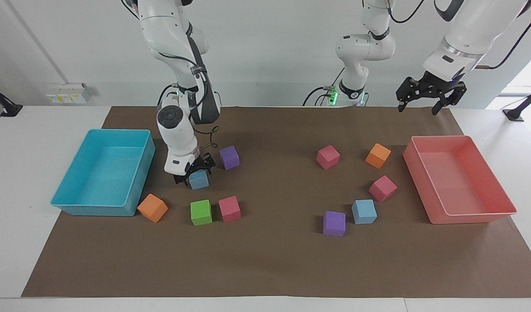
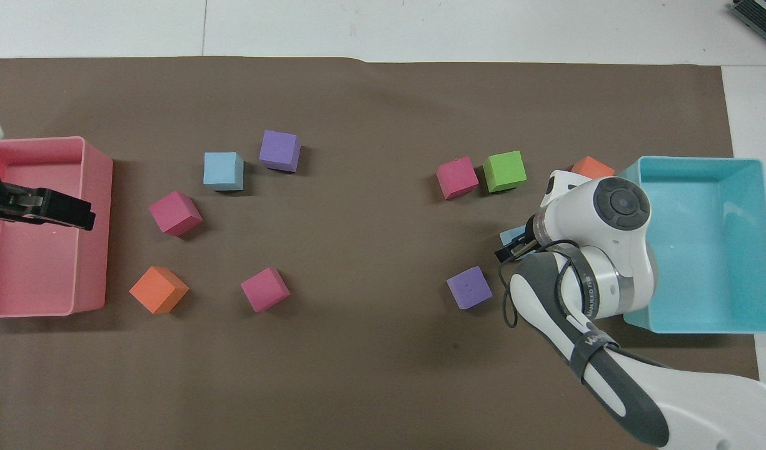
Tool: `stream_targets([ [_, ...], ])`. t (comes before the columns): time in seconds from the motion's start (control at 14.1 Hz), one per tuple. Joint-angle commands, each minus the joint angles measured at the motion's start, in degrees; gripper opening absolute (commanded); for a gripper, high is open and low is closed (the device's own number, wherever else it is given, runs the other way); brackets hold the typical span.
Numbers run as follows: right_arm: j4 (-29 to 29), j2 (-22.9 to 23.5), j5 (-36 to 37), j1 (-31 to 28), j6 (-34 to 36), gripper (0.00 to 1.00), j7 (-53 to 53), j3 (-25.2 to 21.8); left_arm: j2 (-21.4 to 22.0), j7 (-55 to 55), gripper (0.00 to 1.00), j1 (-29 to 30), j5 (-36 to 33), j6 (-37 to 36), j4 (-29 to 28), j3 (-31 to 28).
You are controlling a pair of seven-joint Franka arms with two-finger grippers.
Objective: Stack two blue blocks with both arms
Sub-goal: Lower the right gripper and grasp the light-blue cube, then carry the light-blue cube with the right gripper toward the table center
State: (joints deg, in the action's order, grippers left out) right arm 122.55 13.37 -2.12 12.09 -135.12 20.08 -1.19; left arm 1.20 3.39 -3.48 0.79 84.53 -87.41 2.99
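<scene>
Two blue blocks: we see the right gripper [image 1: 195, 172] starting to close around one blue block [image 1: 198, 180] beside the turquoise tray [image 1: 137, 190]; the other blue block [image 1: 364, 211] sits near the pink tray [image 1: 473, 214]. The left gripper [image 1: 430, 102] waits above, fingers spread.
</scene>
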Motion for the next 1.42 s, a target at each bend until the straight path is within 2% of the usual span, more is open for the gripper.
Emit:
stream_targets([
  [0.0,0.41,0.16,-1.66,-1.01,-1.20,0.24,2.94,0.31,0.56,0.74,1.00,0.23,0.44,-0.34,0.05,0.08],
  [0.07,0.41,0.16,-1.75,-1.01,-1.11,0.00,2.25,0.31,0.47,0.74,1.00,0.23,0.44,-0.34,0.05,0.08],
  [0.36,-1.60,0.60,-1.66,-1.19,0.03,0.00,1.10,0.31,0.47,0.74,1.00,0.23,0.44,-0.34,0.05,0.08],
  [0.71,-6.08,-2.20,-1.57,-0.84,4.95,0.00,-9.08,0.23,0.56,0.74,1.00,0.23,0.44,-0.34,0.05,0.08],
  [1.21,-17.15,-4.14,-0.70,-0.67,20.41,0.00,-16.29,0.05,0.56,0.65,1.00,0.14,0.44,-0.34,-0.30,0.08],
  [1.35,-18.22,-3.79,-0.52,0.73,21.39,0.00,-19.98,0.40,0.65,0.47,1.00,0.14,0.44,-0.34,-0.30,0.08],
])
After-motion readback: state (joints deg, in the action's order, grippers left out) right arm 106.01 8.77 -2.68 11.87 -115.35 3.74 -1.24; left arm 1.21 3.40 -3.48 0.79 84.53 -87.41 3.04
